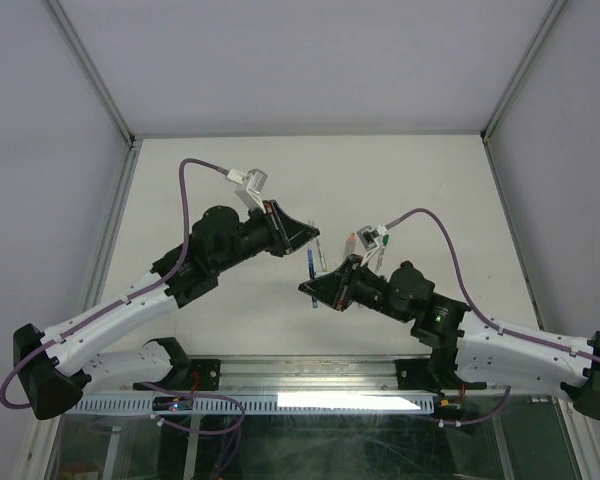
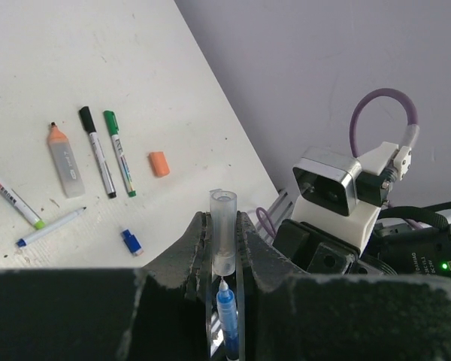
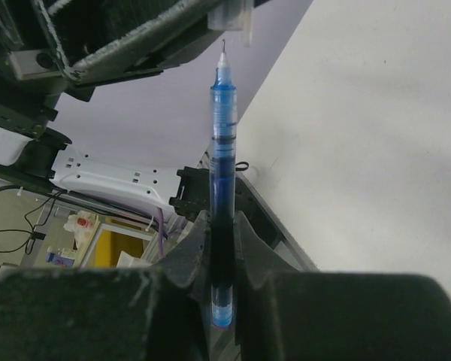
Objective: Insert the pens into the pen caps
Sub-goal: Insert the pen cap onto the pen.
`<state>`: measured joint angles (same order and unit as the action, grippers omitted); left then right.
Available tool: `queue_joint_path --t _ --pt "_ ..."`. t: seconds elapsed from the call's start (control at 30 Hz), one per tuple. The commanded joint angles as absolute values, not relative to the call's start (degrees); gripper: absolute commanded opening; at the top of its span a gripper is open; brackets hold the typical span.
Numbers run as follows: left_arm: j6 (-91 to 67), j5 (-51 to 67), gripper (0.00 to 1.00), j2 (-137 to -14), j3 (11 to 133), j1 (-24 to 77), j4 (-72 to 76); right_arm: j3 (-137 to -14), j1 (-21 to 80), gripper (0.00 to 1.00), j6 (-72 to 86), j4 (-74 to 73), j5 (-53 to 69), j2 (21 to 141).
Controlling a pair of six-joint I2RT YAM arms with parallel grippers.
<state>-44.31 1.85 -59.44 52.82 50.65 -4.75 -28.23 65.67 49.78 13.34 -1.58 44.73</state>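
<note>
White bench (image 2: 75, 45): five pens (image 2: 98, 154) lying, one orange cap (image 2: 158, 163), one blue cap (image 2: 133, 242).
Left pincer (image 2: 224, 252) clamps one clear cap (image 2: 223, 218); right pincer (image 3: 222, 233) clamps one blue pen (image 3: 220, 128).

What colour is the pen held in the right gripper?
The pen is translucent blue; the right wrist view shows it best.
</note>
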Motion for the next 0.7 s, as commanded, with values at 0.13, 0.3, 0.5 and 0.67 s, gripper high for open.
queue_joint_path --t 0.13,0.3,0.5,0.67 --pt "-46.8 3.7 0.0 -57.9 52.1 51.0 1.7 -31.5 66.0 0.0 47.8 18.6 -0.6 44.5" --pt "-46.8 4.5 0.0 -57.9 51.8 51.0 2.3 -31.4 66.0 0.0 47.8 17.5 -2.9 43.5" --pt "-47.0 5.2 0.0 -58.3 51.6 51.0 2.6 -31.4 66.0 0.0 47.8 16.8 -4.3 42.9" --pt "-47.3 5.4 0.0 -58.4 51.3 51.0 3.0 -31.4 66.0 0.0 48.3 15.5 -5.5 42.5"
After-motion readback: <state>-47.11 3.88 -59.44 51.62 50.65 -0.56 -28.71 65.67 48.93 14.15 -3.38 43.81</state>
